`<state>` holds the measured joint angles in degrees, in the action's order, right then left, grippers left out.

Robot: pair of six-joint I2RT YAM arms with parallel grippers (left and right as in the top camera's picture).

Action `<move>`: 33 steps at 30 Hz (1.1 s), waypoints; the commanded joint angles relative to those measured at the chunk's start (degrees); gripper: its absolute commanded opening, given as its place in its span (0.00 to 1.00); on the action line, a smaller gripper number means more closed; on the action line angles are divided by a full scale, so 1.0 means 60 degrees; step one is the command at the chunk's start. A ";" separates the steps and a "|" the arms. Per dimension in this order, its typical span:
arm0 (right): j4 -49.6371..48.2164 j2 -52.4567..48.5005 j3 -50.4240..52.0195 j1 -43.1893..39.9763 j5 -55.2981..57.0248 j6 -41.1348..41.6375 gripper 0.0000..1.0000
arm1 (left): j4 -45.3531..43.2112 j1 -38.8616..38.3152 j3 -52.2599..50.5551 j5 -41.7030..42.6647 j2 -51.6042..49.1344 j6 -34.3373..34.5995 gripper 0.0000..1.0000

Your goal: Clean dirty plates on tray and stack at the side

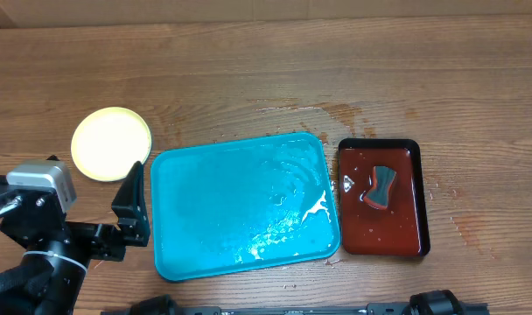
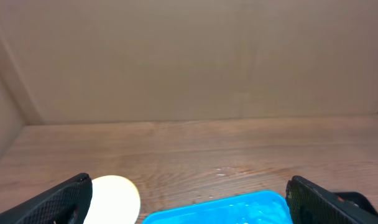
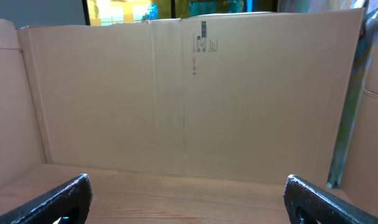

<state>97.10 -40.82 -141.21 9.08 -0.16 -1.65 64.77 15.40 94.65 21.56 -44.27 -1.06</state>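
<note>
Both grippers wide apart, clear of the plates.
L gripper (image 2: 189,190) jaws apart, low over bench (image 1: 248,70): plates (image 1: 111,143) ahead-left on bench, seen as one pale yellow disc just beside wet turquoise tray (image 1: 231,201), ahead-right. R gripper (image 3: 188,186) jaws apart, facing cardboard wall (image 3: 189,106). Dark red tray (image 1: 397,229) w/ grey-blue sponge (image 1: 381,186) further right.

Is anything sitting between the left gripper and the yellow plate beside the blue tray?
Nothing visible does. The left gripper, jaws open, hangs at the left edge of the tray. The plate lies just past it on the table, apart from the tray.
</note>
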 commanded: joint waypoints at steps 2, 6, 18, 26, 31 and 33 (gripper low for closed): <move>-0.0011 -0.0168 0.0022 -0.0025 0.0011 0.0066 1.00 | -0.0004 -0.0036 0.0055 0.1377 -0.0022 -0.0004 1.00; -0.0011 -0.0168 0.0022 -0.0025 0.0011 0.0066 1.00 | 0.0233 -0.0036 0.0055 0.2415 -0.0022 0.0007 1.00; -0.0011 -0.0168 0.0022 -0.0025 0.0011 0.0066 1.00 | 0.0248 -0.0036 0.0055 0.2065 -0.0051 0.0237 0.99; -0.0011 -0.0168 0.0022 -0.0025 0.0011 0.0069 1.00 | -0.0419 -0.0036 0.0051 0.2204 -0.0178 -0.3308 1.00; -0.0011 -0.0168 0.0022 -0.0025 0.0011 0.0066 1.00 | -0.0761 -0.0036 0.0047 0.2805 -0.0193 -0.3861 1.00; -0.0011 -0.0168 0.0022 -0.0025 0.0011 0.0066 1.00 | -0.0962 -0.0036 0.0047 0.3271 -0.0193 -0.3865 1.00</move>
<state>97.17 -40.82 -141.21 9.08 -0.16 -1.48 60.23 15.40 94.65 36.49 -44.97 -20.32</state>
